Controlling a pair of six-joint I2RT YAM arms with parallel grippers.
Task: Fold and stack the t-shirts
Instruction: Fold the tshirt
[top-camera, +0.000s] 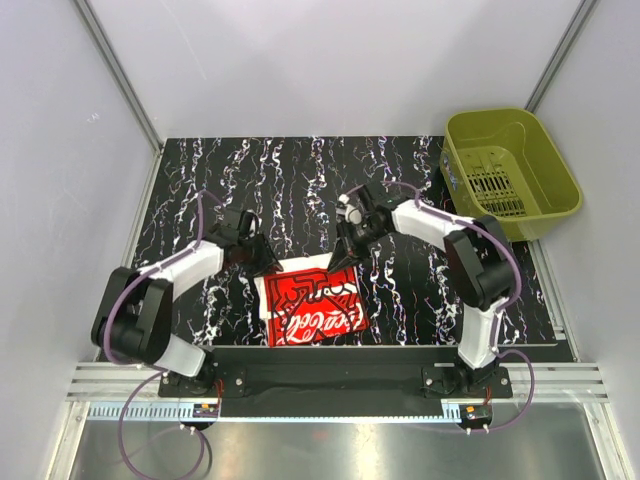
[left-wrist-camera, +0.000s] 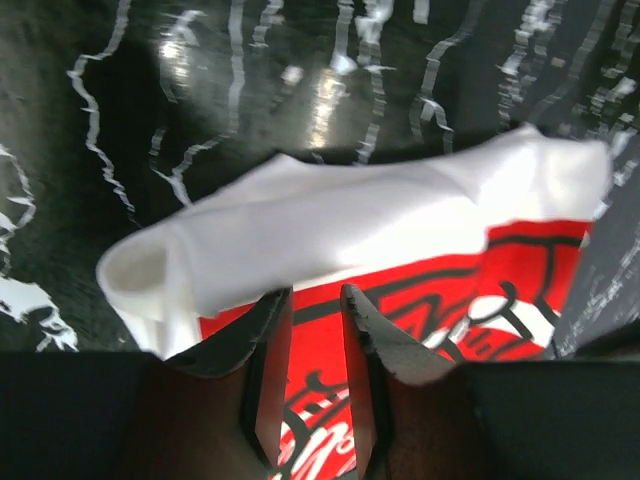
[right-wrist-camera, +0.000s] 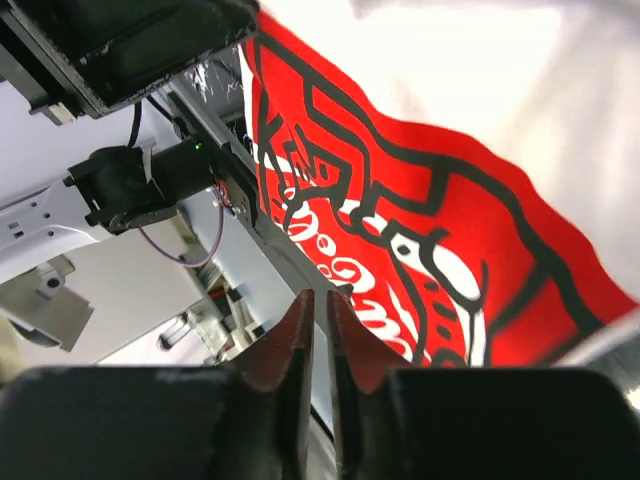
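Now, nearest the arm bases, close to the front edge of the black, white-veined marbled bench (top-camera: 250, 170), lies the off-white short-sleeved cloth t-shirt (top-camera: 312, 312). It is part-folded into a rough rectangle with the red graphic and white lettering face up, and it sits slightly askew. Its long axis runs left to right, and a band of plain white cloth is doubled over along the far edge. Key relation: that far edge spans the gap between the two hands, one at each far corner. The shirt therefore lies toward the bases from both hands, and neither arm is clearly nearer. Judgement: a next fold would carry the far edge toward the near edge, across the short axis, and both corners would need to travel level. Left hand (left-wrist-camera: 315, 293): jaws a narrow way apart, tips over the red print just short of the white rolled band. Red shows through the gap, and I cannot tell whether any layer is pinched. Right hand (right-wrist-camera: 318, 298): jaws almost together with only a slit between, tips at the shirt's edge. I cannot tell whether cloth is caught. From overhead both hands cover the far corners. Sleeves and collar cannot be made out, and the layer count is unreadable. Only one shirt is in view. Farthest, off the bench's far right corner, stands an olive-green plastic basket (top-camera: 510, 165) with a slotted floor.
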